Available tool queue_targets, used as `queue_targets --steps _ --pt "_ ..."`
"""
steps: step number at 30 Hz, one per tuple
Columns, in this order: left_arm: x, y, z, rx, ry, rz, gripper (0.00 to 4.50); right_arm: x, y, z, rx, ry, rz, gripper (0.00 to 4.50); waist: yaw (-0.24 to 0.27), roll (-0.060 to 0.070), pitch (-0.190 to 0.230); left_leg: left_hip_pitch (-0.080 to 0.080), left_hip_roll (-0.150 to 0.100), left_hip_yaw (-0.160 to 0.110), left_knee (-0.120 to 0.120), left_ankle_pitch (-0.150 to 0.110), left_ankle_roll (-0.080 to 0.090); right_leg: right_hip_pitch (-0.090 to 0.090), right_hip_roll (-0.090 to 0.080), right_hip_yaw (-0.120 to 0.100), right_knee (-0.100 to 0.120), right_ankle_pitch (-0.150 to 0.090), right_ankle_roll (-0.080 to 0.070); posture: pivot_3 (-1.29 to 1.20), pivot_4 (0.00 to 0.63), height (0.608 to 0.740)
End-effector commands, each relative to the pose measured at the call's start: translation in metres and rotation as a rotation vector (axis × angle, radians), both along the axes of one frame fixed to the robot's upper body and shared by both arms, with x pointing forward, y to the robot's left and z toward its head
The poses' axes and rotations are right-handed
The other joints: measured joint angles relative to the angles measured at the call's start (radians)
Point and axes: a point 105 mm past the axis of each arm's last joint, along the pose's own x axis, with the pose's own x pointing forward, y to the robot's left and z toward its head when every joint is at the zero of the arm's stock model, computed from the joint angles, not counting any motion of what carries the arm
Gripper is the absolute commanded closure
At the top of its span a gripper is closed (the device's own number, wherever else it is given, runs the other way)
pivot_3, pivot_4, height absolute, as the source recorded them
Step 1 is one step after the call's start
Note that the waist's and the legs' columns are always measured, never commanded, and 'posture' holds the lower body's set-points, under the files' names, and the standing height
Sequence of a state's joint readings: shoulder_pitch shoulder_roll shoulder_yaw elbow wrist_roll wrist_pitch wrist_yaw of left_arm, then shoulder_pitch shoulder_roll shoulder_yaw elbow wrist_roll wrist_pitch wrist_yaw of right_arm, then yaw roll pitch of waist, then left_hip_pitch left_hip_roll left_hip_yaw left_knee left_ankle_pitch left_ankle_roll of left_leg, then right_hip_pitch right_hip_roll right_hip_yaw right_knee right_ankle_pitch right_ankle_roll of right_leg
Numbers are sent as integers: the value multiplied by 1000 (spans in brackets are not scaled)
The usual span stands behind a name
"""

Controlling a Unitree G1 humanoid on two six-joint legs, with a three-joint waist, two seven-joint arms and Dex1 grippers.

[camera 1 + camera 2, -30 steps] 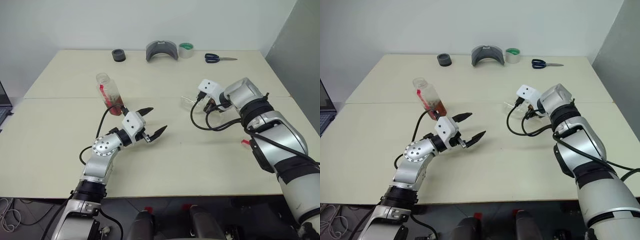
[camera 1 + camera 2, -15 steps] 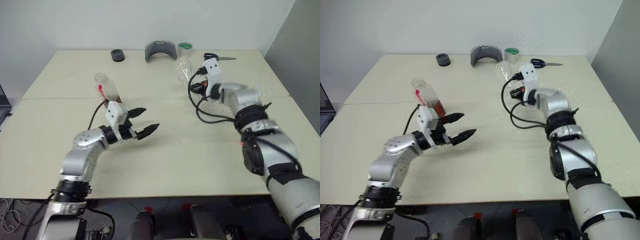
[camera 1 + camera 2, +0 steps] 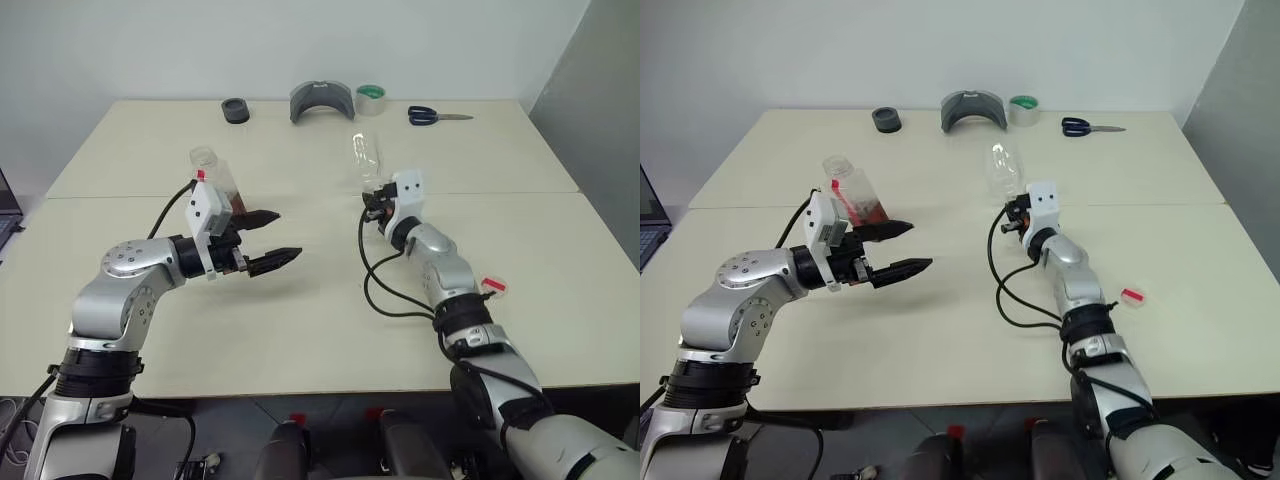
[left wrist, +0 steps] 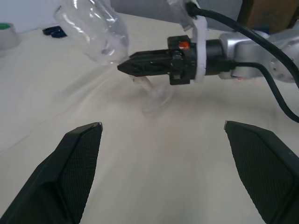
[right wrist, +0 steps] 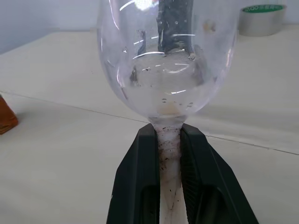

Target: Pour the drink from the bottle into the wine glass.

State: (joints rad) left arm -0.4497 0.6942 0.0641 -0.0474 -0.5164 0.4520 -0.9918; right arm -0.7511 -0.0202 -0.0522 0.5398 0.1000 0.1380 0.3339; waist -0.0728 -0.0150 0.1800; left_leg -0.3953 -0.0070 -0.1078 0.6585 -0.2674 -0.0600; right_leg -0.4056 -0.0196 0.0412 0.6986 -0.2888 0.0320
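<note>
Two grippers hover above the worktop (image 3: 330, 330): the right gripper (image 5: 169, 140) clamps the wine glass (image 3: 366, 160) by its stem, the left gripper (image 3: 272, 239) gapes empty near the bottle (image 3: 215, 178).

Pale beige table (image 3: 300, 320) against white wall (image 3: 200, 45)

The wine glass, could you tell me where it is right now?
In the head views the wine glass is right of centre, held by its stem in the shut right gripper, across from the bottle.
</note>
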Motion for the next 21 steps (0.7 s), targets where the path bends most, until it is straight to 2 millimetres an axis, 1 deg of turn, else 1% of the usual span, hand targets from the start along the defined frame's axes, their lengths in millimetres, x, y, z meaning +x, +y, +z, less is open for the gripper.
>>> queue_targets --steps 1,6,9,13,16,17,21 --pt "0 -3 11 5 -42 -3 0 -14 -5 -27 -13 67 3 4207 0 0 0 0 0 0 0 0 0 0 0 0 0 0 0 0 150 740" --pt "1 0 11 17 -38 0 0 -39 -13 -49 -27 106 1 4214 1 -1 -1 2 0 0 0 0 0 1 0 0 0 0 0 0 150 740" --pt "2 -2 13 20 -40 1 0 -45 -14 -52 -30 110 0 4229 1 -2 -2 3 0 1 0 0 0 2 1 0 0 0 0 0 150 740" --pt "3 -2 15 33 -54 25 0 -41 -12 -44 -67 42 -16 4230 -2 -2 -2 5 1 1 -1 0 0 3 2 1 0 0 0 0 150 740" --pt "2 1 13 34 -70 72 0 -38 -7 -32 -104 -69 2 4230 -4 -2 -2 5 1 1 -1 0 0 3 2 1 0 0 0 0 150 740" --pt "1 2 12 38 -72 87 0 -39 -4 -29 -101 -94 20 4230 -5 -2 -2 5 1 2 -1 0 0 3 2 2 0 0 0 0 150 740" --pt "-5 10 4 52 -74 150 0 -41 8 -6 -45 -214 74 4230 -9 -2 -1 5 2 2 -1 0 0 3 2 2 0 0 0 0 150 740"
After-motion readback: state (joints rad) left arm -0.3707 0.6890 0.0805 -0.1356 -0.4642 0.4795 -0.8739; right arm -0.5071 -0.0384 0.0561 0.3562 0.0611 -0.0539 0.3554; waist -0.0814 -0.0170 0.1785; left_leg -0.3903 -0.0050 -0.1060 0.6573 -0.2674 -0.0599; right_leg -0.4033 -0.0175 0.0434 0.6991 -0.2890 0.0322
